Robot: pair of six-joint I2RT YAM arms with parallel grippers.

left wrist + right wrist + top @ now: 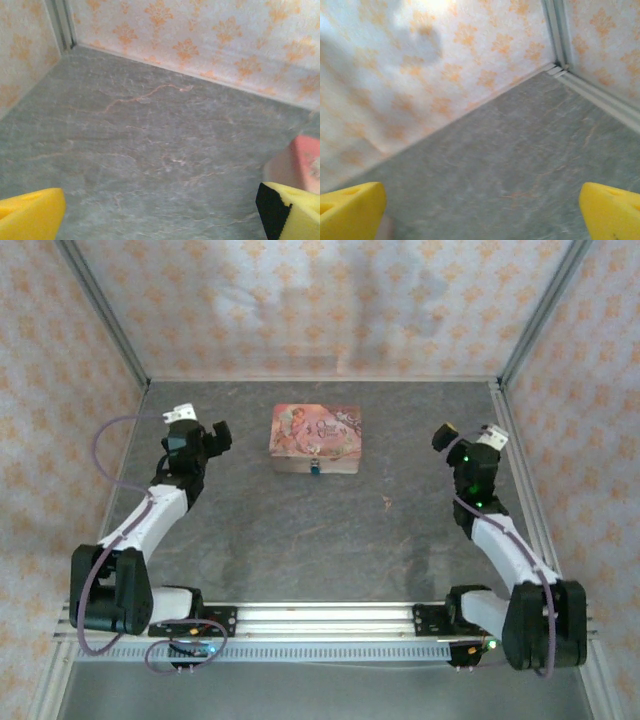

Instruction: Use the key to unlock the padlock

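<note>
The small, thin, brownish-reddish metal key lies flat on the grey stone-patterned surface. It is left of the right pincer and a little nearer the arm bases, well apart from both pincers.

Farther back, between the two pincers, the tiny blue-bodied padlock sits against the near face of the pink picture-lidded tin box. Its shackle is too small to make out.

The left pincer is well left of the tin. In its wrist view it is spread wide, with one yellow foam pad at each lower corner, bare surface between them and a pink corner of the tin just beyond the right pad. The right pincer is spread wide too, its yellow pads far apart over bare surface, with the orange-patterned wall beyond.
</note>
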